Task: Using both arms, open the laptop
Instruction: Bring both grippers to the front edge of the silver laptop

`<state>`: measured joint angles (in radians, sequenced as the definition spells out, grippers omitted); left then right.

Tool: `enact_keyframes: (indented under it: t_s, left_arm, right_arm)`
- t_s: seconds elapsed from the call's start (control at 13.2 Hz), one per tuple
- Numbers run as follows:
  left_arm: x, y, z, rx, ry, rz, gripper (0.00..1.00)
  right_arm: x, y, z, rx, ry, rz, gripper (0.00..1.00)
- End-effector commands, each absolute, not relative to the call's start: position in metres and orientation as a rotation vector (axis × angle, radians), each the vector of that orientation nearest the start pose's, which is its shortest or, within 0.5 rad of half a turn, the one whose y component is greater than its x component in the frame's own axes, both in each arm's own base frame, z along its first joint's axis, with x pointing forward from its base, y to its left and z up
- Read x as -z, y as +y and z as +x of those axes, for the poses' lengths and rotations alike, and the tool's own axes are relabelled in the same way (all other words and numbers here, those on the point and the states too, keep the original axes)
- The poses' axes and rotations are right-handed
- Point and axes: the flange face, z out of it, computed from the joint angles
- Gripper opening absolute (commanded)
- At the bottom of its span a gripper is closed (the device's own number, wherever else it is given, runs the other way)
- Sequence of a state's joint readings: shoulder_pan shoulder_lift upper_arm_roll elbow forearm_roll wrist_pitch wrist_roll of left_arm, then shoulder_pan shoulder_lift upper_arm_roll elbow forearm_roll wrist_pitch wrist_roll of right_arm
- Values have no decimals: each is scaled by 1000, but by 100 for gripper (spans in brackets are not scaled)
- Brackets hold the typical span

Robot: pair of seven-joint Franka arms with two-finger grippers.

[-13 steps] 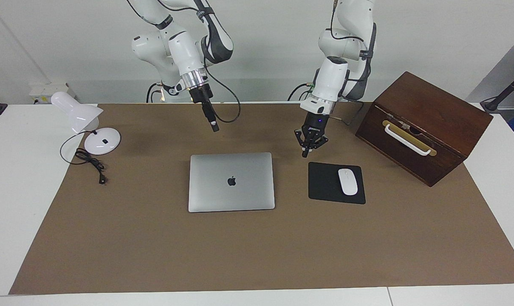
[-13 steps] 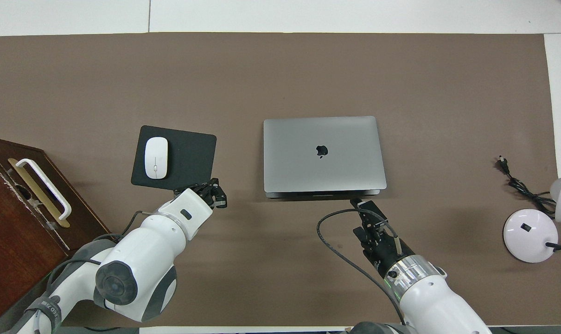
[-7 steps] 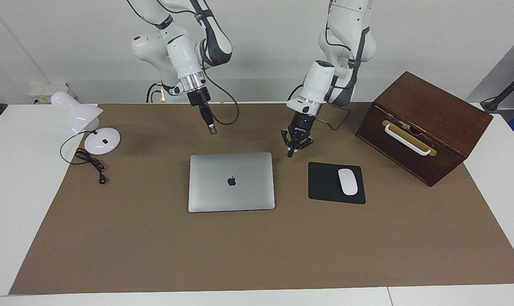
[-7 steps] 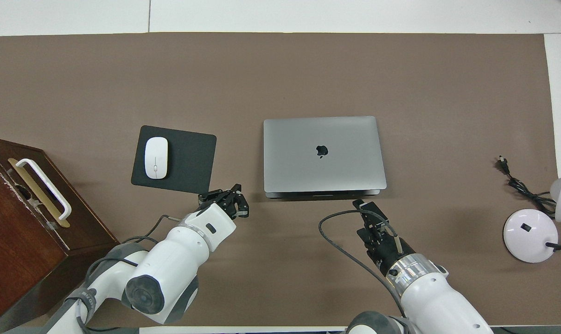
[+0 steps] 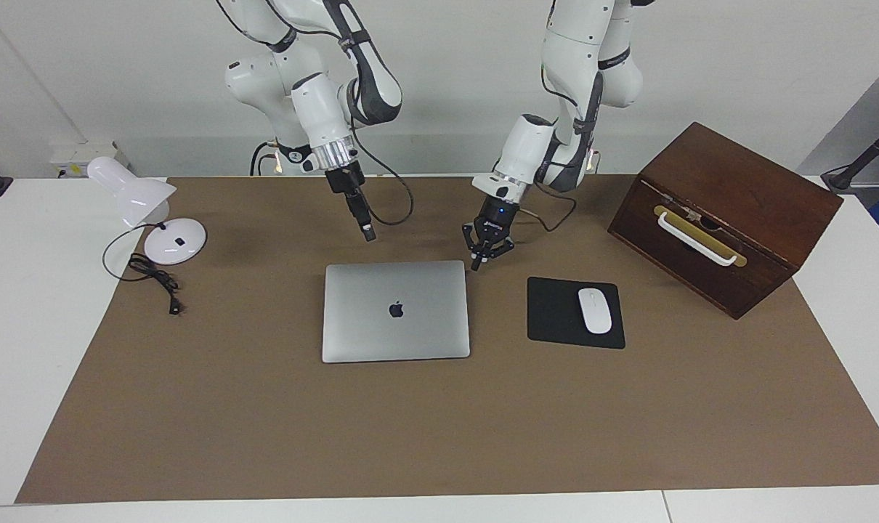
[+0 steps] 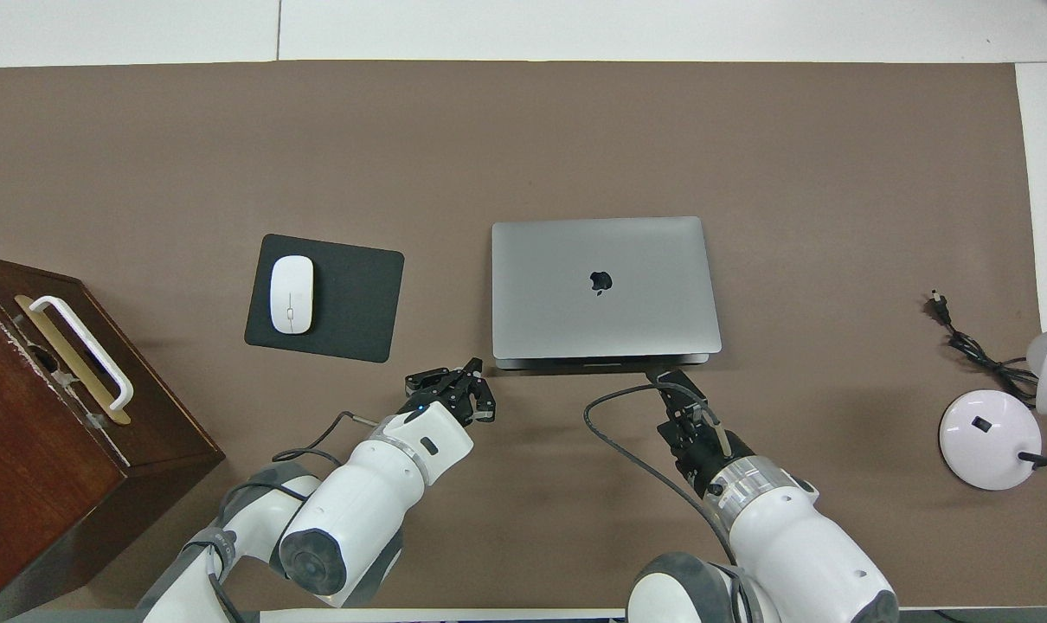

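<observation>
The silver-grey laptop (image 5: 396, 319) lies closed on the brown mat, apple logo up; it also shows in the overhead view (image 6: 606, 311). My left gripper (image 5: 475, 265) is shut and empty, low over the mat beside the laptop's corner nearest the robots at the left arm's end; it also shows in the overhead view (image 6: 472, 370). My right gripper (image 5: 367, 234) is open and empty, raised over the mat just short of the laptop's edge nearest the robots; from overhead its tip (image 6: 666, 378) sits at that edge. Neither touches the laptop.
A black mouse pad (image 5: 552, 319) with a white mouse (image 5: 596, 310) lies beside the laptop toward the left arm's end. A dark wooden box (image 5: 730, 211) with a white handle stands at that end. A white desk lamp (image 5: 142, 203) and its black cable (image 5: 156, 280) stand at the right arm's end.
My left gripper has swung from the mouse pad's near edge toward the laptop's corner. My right gripper has dropped slightly and come closer to the laptop's near edge. The laptop has not moved.
</observation>
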<state>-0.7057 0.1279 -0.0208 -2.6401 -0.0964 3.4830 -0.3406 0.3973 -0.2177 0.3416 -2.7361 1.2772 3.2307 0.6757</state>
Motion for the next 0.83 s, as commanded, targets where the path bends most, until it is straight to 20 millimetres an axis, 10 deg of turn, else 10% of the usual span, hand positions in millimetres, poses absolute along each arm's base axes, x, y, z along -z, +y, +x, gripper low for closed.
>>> enact_keyframes:
  t_s: [0.0,0.75]
  left_arm:
    - [-285,-319,362,1097,489,-3304,0]
    - [-273,-348,375,1102,548,-3300,0]
  right_arm:
    - [-332,186,364,408,1459,-2066,99]
    - [-325,183,396,419,1458,-2081,99]
